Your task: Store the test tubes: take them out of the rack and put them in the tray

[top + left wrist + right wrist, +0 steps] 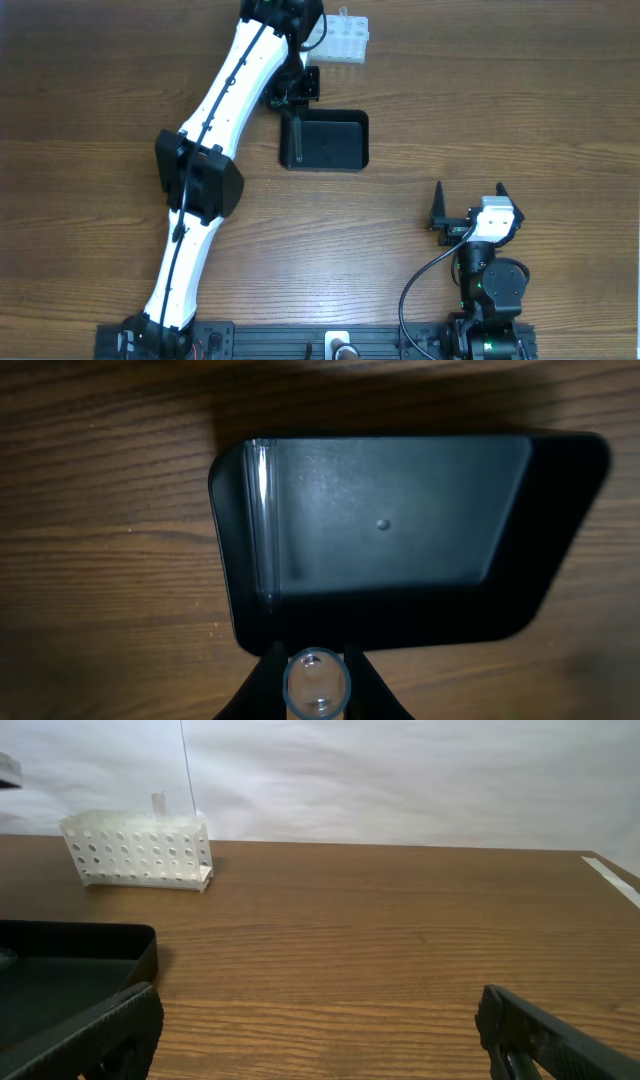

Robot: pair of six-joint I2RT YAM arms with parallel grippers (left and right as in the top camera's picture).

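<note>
The left end effector (316, 660) clenched a clear, round-mouthed test tube (317, 686) by the glossy black rectangular tray's (400, 560) rim. Another tube (265, 520) lay along its left wall. The right end effector (320, 1035) sat released over the wood-grain tabletop (500, 100).

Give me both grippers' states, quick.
Left gripper: closed, holding a test tube.
Right gripper: open, holding nothing.

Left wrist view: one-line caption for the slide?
Left hand grips a test tube at the black tray edge; another tube lies inside along one wall.
</note>
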